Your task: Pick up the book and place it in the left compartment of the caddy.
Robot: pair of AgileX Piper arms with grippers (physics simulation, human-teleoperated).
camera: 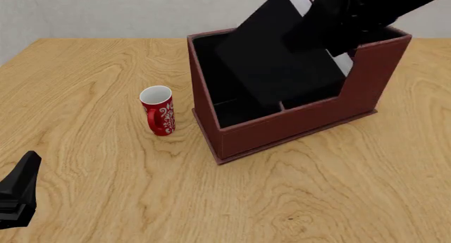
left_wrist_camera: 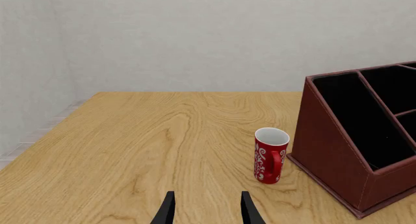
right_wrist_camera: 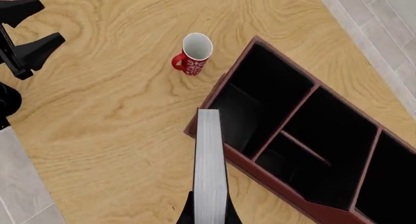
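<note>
The black book (camera: 275,58) hangs tilted over the dark red caddy (camera: 296,128), with my right gripper (camera: 318,34) shut on its upper part. In the right wrist view the book's white page edges (right_wrist_camera: 209,165) point toward the caddy's (right_wrist_camera: 256,168) near wall beside the left compartment (right_wrist_camera: 260,95), and my right gripper (right_wrist_camera: 209,213) clamps both covers. The left compartment (camera: 206,61) shows as a long black slot on the mug side, also seen in the left wrist view (left_wrist_camera: 354,119). My left gripper (camera: 20,196) rests low by the table's near left edge, open with nothing between its fingers (left_wrist_camera: 167,212).
A red mug (camera: 159,110) with a white pattern stands upright just left of the caddy, also visible as the mug (left_wrist_camera: 270,156) ahead of my left gripper and the mug (right_wrist_camera: 194,52) beyond the book. The wooden table (camera: 99,68) ends at a grey wall behind.
</note>
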